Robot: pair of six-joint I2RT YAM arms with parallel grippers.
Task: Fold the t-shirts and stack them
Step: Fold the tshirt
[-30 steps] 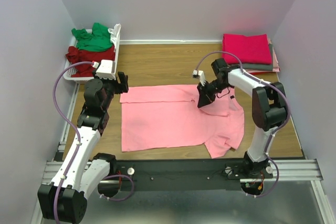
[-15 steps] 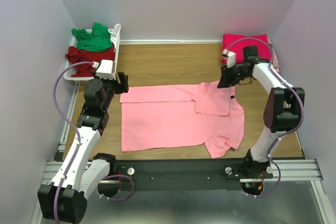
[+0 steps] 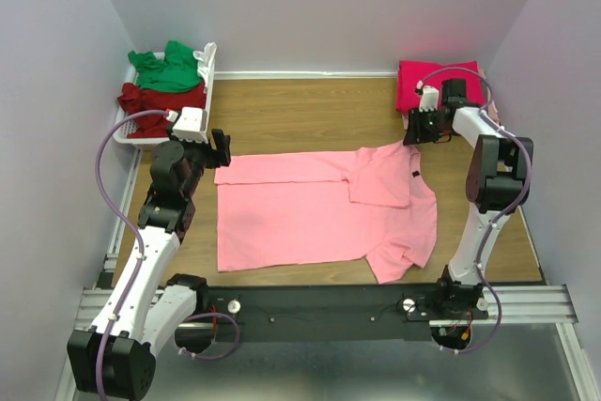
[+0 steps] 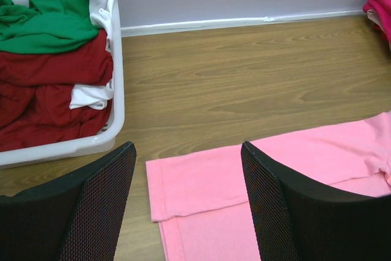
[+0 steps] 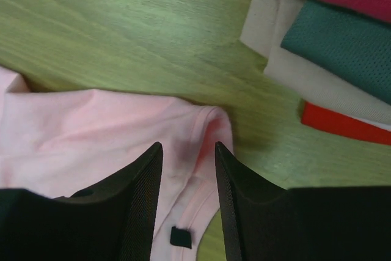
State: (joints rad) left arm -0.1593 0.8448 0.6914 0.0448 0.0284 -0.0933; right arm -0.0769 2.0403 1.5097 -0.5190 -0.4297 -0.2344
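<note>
The pink shirt [image 3: 310,213] lies flat mid-table, its far right part folded inward. A second ago the right gripper [image 3: 415,131] pinched that flap. Now it has let go and sits beside the folded stack [image 3: 441,84], jaws parted and empty. The left gripper [image 4: 186,149] hovers wide open at the shirt's left edge, holding nothing.

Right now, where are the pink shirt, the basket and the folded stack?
Pink shirt [image 3: 300,223]: top view, middle of its body.
Basket [image 4: 61,149]: left wrist view, its near white wall.
Stack [image 3: 441,86]: top view, the magenta shirt on top.
</note>
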